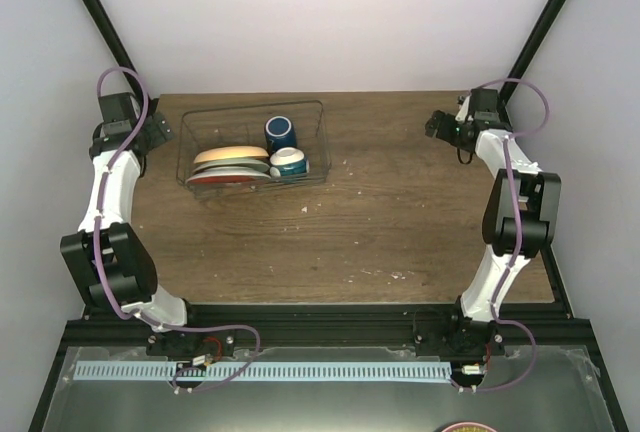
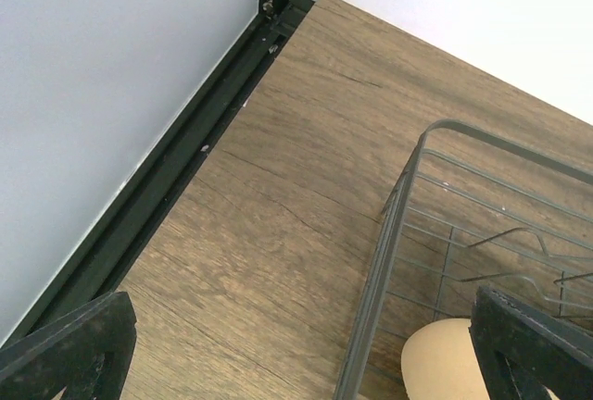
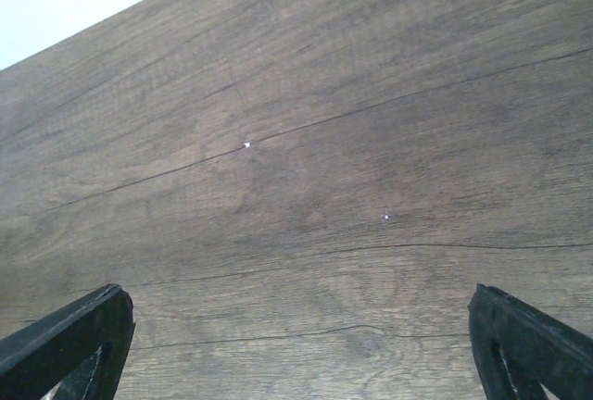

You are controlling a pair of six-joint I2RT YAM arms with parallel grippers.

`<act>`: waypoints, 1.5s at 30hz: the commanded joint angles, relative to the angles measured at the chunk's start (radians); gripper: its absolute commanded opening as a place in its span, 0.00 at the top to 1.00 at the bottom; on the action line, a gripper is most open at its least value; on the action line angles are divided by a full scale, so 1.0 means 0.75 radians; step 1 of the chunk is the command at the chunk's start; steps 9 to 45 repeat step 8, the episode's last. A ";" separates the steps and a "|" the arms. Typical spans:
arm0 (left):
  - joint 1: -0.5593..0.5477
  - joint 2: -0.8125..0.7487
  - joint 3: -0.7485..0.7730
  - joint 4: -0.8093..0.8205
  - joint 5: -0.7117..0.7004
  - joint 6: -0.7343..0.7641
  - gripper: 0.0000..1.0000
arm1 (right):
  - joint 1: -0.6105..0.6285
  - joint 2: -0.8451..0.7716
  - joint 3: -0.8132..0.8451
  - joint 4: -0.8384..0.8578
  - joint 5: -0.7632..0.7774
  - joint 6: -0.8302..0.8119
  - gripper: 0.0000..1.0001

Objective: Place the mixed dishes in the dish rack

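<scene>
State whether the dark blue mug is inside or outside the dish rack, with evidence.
Inside. In the top view the dark blue mug sits within the dish rack's wire walls, behind the small bowl.

You see an orange-yellow round plate [image 1: 231,155], mint-green red-edged plate [image 1: 235,174], dark blue mug [image 1: 281,133], white-and-teal bowl [image 1: 288,162], grey wire rack [image 2: 393,224], brown wood-grain table [image 1: 400,212].
</scene>
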State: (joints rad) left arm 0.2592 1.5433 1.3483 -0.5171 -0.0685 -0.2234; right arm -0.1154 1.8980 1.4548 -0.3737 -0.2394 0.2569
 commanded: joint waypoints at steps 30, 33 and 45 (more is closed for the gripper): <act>0.004 -0.030 0.025 0.018 -0.006 0.026 0.00 | -0.006 -0.108 -0.012 0.059 0.028 -0.002 0.00; 0.004 -0.030 0.025 0.018 -0.006 0.026 0.00 | -0.006 -0.108 -0.012 0.059 0.028 -0.002 0.00; 0.004 -0.030 0.025 0.018 -0.006 0.026 0.00 | -0.006 -0.108 -0.012 0.059 0.028 -0.002 0.00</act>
